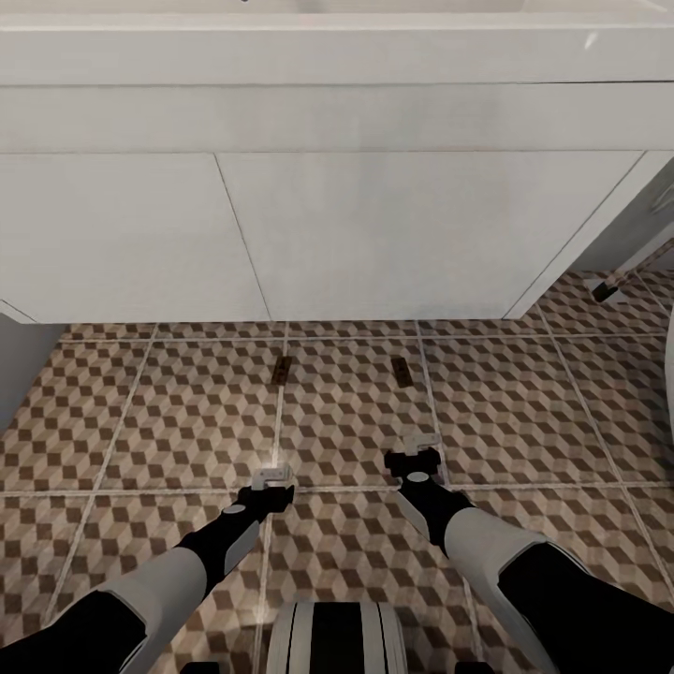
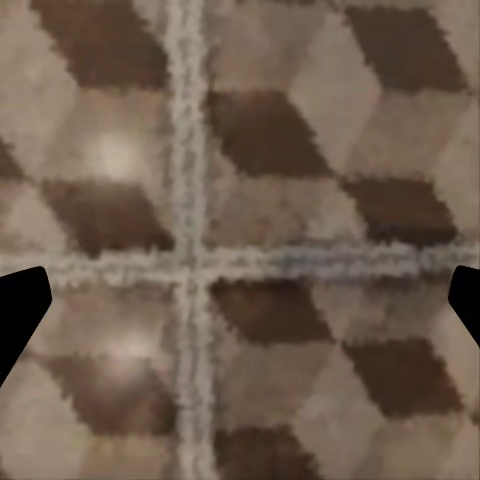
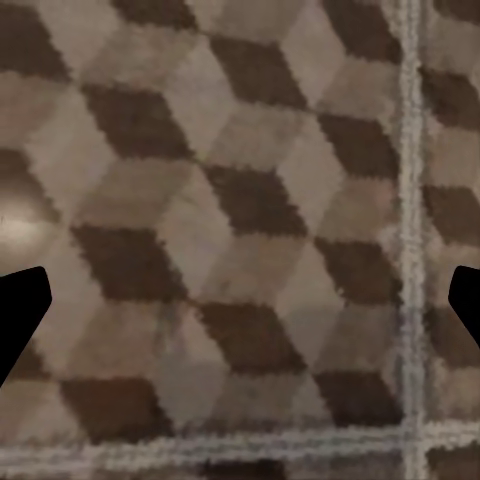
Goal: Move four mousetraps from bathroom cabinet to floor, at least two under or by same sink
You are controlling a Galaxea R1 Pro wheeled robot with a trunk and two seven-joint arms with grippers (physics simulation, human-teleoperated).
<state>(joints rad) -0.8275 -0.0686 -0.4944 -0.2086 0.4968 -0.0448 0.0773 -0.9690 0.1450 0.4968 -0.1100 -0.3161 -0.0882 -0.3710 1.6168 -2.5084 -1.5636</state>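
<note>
Two mousetraps lie flat on the cube-patterned bathroom floor [image 1: 524, 412] just in front of the white vanity: one mousetrap [image 1: 280, 371] on the left and another mousetrap [image 1: 401, 371] on the right. The sink [image 1: 337, 42] rim runs along the top of the head view above the vanity doors. My left gripper [image 1: 274, 478] hangs low over the tiles, short of the left trap. My right gripper [image 1: 418, 443] hovers short of the right trap. Both wrist views look straight down at bare tile [image 2: 250, 200] [image 3: 230, 210] between widely spread fingers, with nothing held.
The vanity's two white doors [image 1: 374, 234] stand shut close ahead. A grey surface [image 1: 19, 360] edges in at the left. A small dark object [image 1: 604, 290] sits on the floor by the vanity's right corner, and a white curved edge [image 1: 668, 365] shows at the far right.
</note>
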